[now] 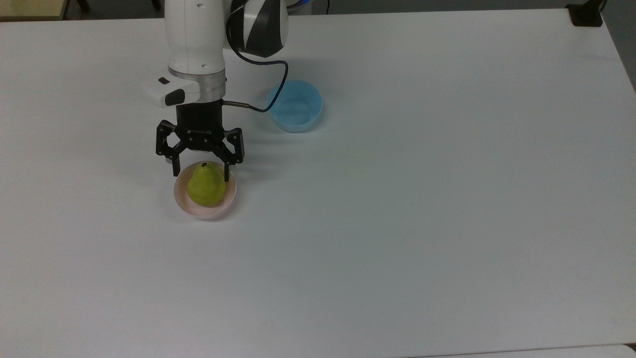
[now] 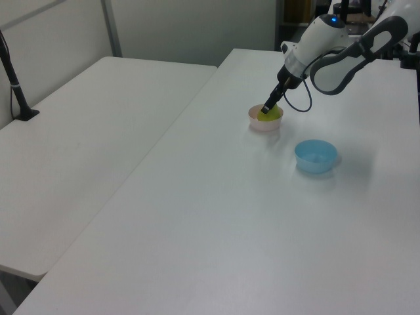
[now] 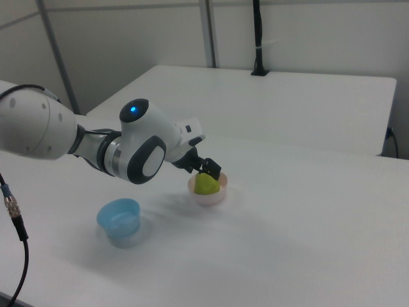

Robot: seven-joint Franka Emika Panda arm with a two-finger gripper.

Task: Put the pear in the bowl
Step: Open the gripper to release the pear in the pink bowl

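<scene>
The yellow-green pear [image 1: 205, 184] stands upright inside the pale pink bowl [image 1: 185, 203], its dark stem spot on top. The same pear [image 3: 206, 185] and bowl [image 3: 209, 197] appear in the right view, and the bowl [image 2: 264, 123] with the pear [image 2: 268, 116] in the left view. My gripper [image 1: 200, 174] hovers just over the pear's narrow top, open, with one black finger on each side and a gap between each finger and the fruit. The gripper [image 3: 213, 171] sits right above the fruit in the right view.
A light blue bowl [image 1: 295, 106] stands to the right of the arm in the top view, with the gripper's black cable [image 1: 272, 82] curving near it. A second white table [image 2: 85, 125] adjoins on the left view's left. A dark post base [image 1: 585, 15] sits at the far corner.
</scene>
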